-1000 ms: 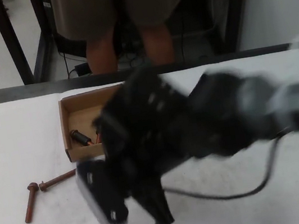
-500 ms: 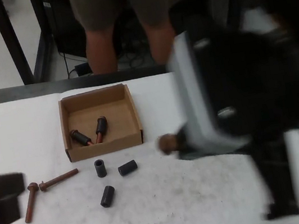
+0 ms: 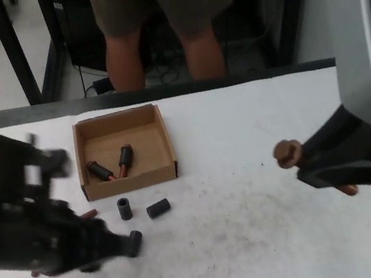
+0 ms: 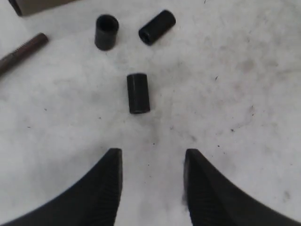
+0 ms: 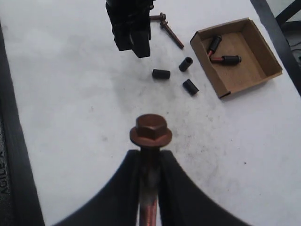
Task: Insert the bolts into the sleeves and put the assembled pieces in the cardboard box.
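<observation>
**A:** Insertion step in hand: the right gripper [image 5: 150, 159] was clamped on a bolt [image 5: 150, 134], raised over the right side of the bench [image 3: 258, 240].

**B:** And the left gripper [image 4: 153, 162] hung wide open, empty, just short of a lying sleeve [image 4: 138, 93], which I'd say needed grasping next. The cardboard box [image 3: 130, 183] sat toward the far edge.

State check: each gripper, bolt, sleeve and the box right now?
left gripper: open, empty
held bolt: clamped by shank, head clear
right gripper: shut on held bolt
nearest sleeve: lying, loose
upright sleeve: standing on end, bore empty
third sleeve: lying, loose
loose bolts: two, lying flat
cardboard box: open, two assembled pieces inside
</observation>
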Controlling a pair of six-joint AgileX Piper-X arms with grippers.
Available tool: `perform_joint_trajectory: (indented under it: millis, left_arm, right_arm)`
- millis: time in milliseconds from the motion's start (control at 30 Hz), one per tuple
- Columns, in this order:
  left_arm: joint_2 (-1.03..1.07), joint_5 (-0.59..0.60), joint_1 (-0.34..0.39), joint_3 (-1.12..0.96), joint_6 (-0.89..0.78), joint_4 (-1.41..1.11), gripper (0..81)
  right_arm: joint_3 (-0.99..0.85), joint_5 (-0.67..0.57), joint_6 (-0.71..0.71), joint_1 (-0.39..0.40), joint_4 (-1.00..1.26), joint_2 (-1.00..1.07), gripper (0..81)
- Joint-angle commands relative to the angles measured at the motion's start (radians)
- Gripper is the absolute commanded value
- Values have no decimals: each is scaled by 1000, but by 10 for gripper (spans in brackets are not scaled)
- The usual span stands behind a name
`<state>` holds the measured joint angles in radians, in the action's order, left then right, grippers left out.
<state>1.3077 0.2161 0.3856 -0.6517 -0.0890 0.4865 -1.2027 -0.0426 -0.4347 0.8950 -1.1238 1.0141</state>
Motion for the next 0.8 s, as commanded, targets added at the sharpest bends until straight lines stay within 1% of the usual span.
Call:
perform_joint_trajectory:
  millis: [0,133,367,500,700,767]
  left_arm:
    - [68,-59,32,-28,7,-20,405]
    - [127,-148,45,-55,25,-24,405]
    - [152,-146,45,-58,45,-124,405]
    - [165,-140,45,-58,45,-177,405]
    - [225,-132,45,-76,45,-170,405]
    - [244,-108,45,-86,45,-170,405]
  right_arm:
    - [-6,8,10,-5,-31,-10,0]
    - [-6,8,8,-5,-41,-10,0]
    - [-6,6,5,-5,-39,-10,0]
    - [-6,-1,-21,-5,-37,-10,0]
    - [-4,-1,-21,-5,-12,-5,0]
    - [-4,-1,-21,-5,0,-5,0]
